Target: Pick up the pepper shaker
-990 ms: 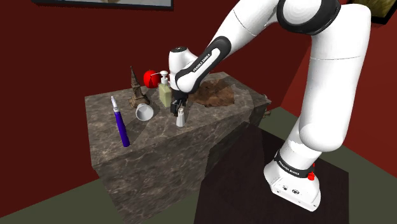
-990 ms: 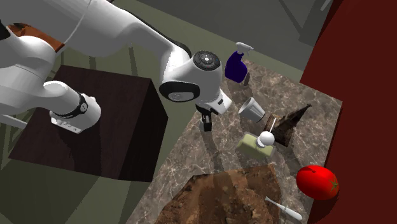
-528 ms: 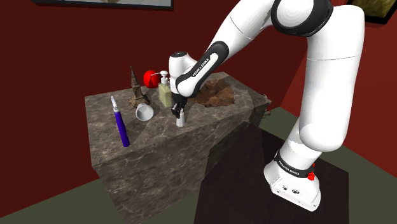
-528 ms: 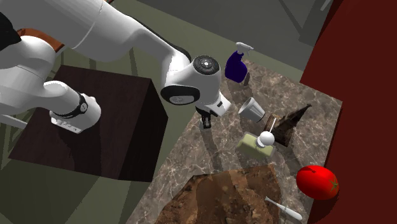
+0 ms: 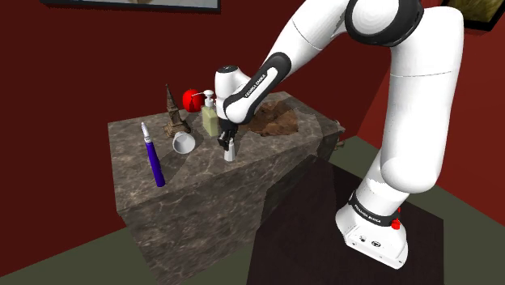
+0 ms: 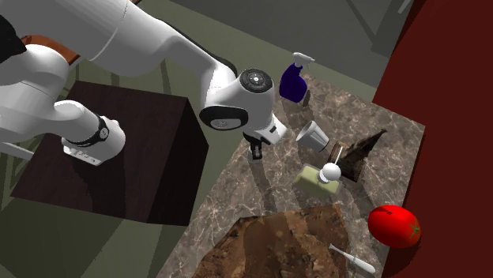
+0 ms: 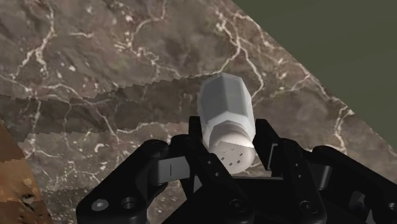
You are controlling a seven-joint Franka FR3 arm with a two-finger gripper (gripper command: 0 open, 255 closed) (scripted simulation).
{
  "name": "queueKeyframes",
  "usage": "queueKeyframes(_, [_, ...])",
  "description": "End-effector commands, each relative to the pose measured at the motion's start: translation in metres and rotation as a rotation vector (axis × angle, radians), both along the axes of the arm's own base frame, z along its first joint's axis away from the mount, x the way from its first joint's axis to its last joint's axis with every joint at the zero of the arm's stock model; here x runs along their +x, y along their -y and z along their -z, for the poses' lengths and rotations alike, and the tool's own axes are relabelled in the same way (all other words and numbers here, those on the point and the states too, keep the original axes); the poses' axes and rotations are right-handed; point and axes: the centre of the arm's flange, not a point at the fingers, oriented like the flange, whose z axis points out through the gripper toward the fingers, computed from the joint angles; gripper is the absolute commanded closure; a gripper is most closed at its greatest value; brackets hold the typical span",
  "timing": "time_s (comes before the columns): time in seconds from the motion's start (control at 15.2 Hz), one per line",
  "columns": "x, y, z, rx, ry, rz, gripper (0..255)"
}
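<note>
Marbled brown worktop [image 7: 95, 57] carries a pale grey faceted pepper shaker [image 7: 226, 111], perforated white cap, clamped by the black end effector [image 7: 230, 145].

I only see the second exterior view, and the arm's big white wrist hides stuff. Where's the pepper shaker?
Observer: In the wrist view the shaker is right at the hand. It is pale grey, with little holes in its top.
Kid: Is it up in the air?
Observer: No. The shoulder view shows it standing upright on the table, under the hand.
Kid: Is anything touching it?
Observer: Yes, the gripper's fingers. In the shoulder view the cup and the soap bottle stand apart from it.
</note>
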Motion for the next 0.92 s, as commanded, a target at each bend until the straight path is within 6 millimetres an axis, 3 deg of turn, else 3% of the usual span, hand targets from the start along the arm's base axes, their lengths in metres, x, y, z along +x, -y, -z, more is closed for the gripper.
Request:
queueKeyframes(0.0, [0.0, 0.0, -0.005, 0.0, -0.001, 0.0, 255])
queueKeyframes(0.86, [0.0, 0.0, -0.073, 0.0, -0.001, 0.0, 255])
